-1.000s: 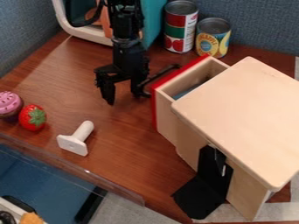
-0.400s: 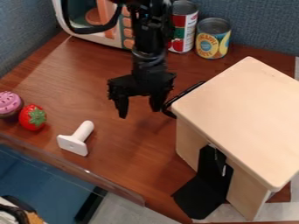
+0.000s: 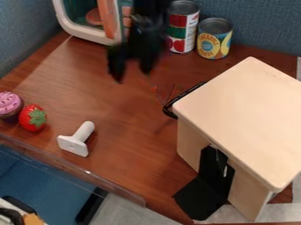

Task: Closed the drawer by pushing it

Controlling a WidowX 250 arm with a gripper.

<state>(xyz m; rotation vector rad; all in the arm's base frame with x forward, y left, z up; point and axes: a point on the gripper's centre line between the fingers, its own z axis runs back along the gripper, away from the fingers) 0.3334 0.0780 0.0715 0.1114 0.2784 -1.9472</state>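
Looks like a lab, given the robot arm [image 3: 149, 26] and fabric partition [image 3: 264, 28]. Has play-kitchen touches: a toy microwave [image 3: 88, 37] and toy strawberry [image 3: 31, 118].

And here's the robot arm [image 3: 152, 26], black throughout, a faint greyish sheen up near the top, its chunky body leading into a black gripper [image 3: 133, 75] with two tapering fingers [image 3: 117, 66], finer details all blurred!
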